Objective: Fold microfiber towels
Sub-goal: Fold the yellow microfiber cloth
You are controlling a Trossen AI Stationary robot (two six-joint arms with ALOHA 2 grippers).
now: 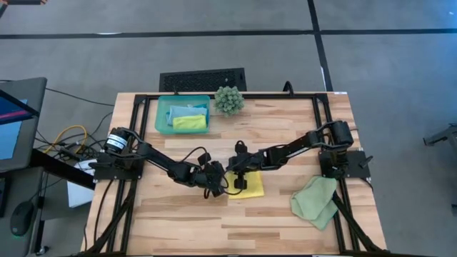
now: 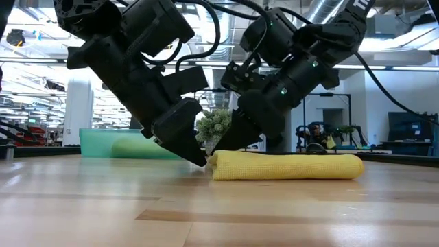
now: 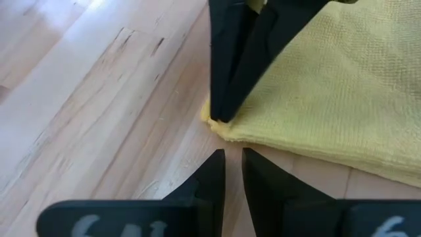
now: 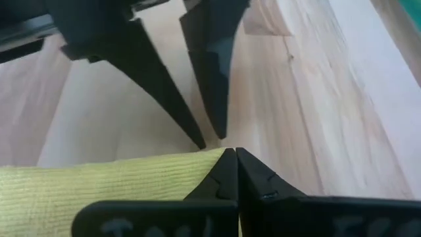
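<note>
Your two end effectors meet tip to tip mid-counter. Right end effector (image 4: 230, 158) is clenched on the near corner of the folded yellow microfiber towel (image 1: 251, 184), pinning it to the wooden counter (image 1: 285, 135). Left end effector (image 3: 232, 158) sits just beside that same corner, fingers nearly together with a narrow gap, gripping nothing; its tips rest on bare wood right off the towel edge.

Around them: a crumpled pale sage green microfiber towel (image 1: 315, 200) lies well off on the right end effector's outer side, near the right arm base. A spiky green ball-shaped plant (image 1: 228, 100) stands far behind both end effectors at the counter's back edge. Nothing sits between the end effectors and the yellow towel; each arm is the only obstacle to the other.

View differences: the low view shows the yellow towel as a flat fold and both end effectors angled steeply down to its end, with the plant showing between them behind. The left wrist view shows the right fingers biting the corner. Only the high view shows the sage towel.

Containers: a teal translucent plastic tray (image 1: 163, 114) sits behind the left end effector, next to the plant. It holds a folded light blue microfiber towel (image 1: 187, 112) and a folded lime green microfiber towel (image 1: 189, 123) on top.
</note>
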